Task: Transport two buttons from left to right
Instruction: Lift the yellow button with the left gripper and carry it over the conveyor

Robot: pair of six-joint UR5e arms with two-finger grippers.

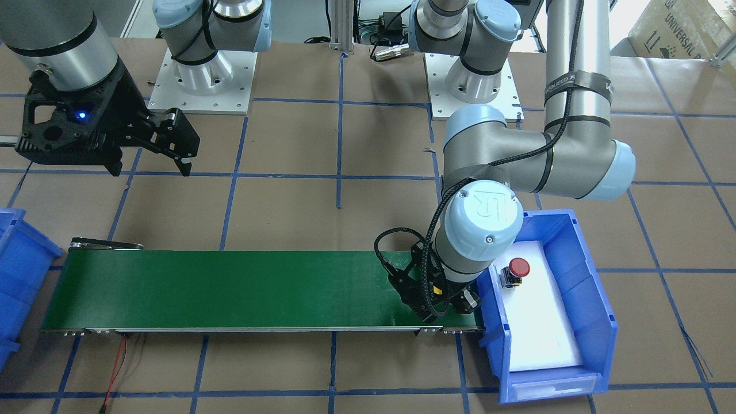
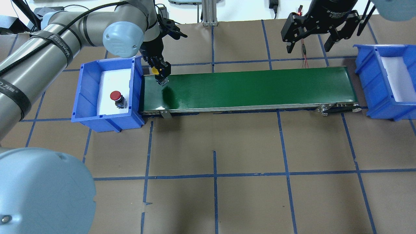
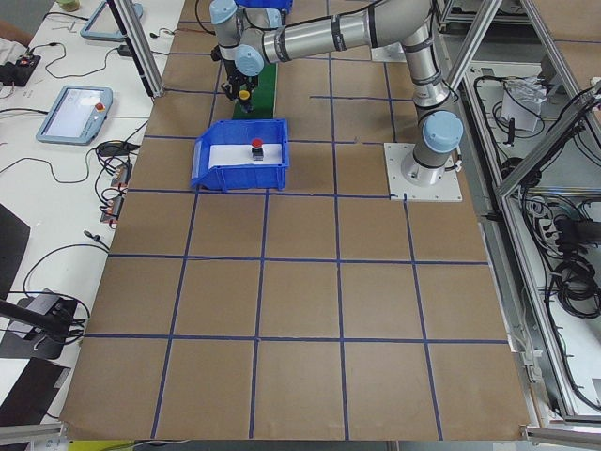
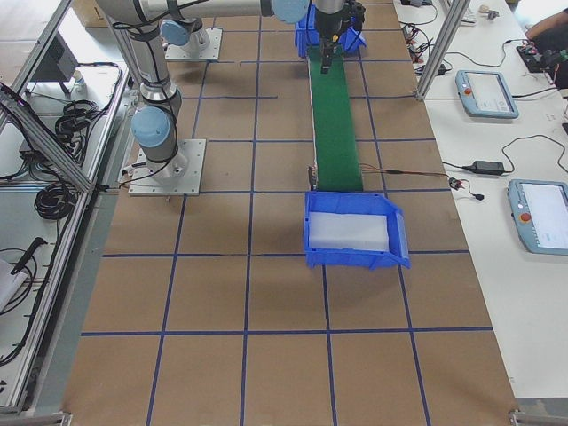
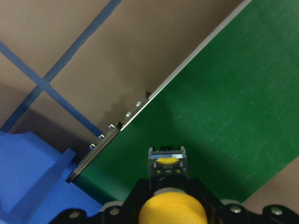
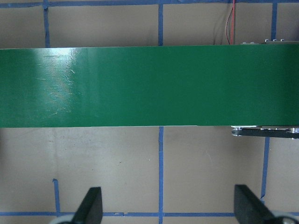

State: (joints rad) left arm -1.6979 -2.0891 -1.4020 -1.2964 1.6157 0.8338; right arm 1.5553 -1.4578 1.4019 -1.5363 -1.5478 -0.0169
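Left end effector: closed on the yellow button, gripping it at the cap, with the black body pointing down. It is over the left end of the green conveyor belt, near the edge farthest from the robot. Whether the button body touches the belt: cannot tell.

Right end effector: spread wide, holding nothing. It hangs above the desk just past the belt's near edge, toward the belt's right end.

Red button: upright on the white foam liner inside the left blue bin, near the wall facing the belt. The bin sits just beside the belt's left end.

Bin 2, the right blue bin: just beside the belt's right end, also with a white liner.
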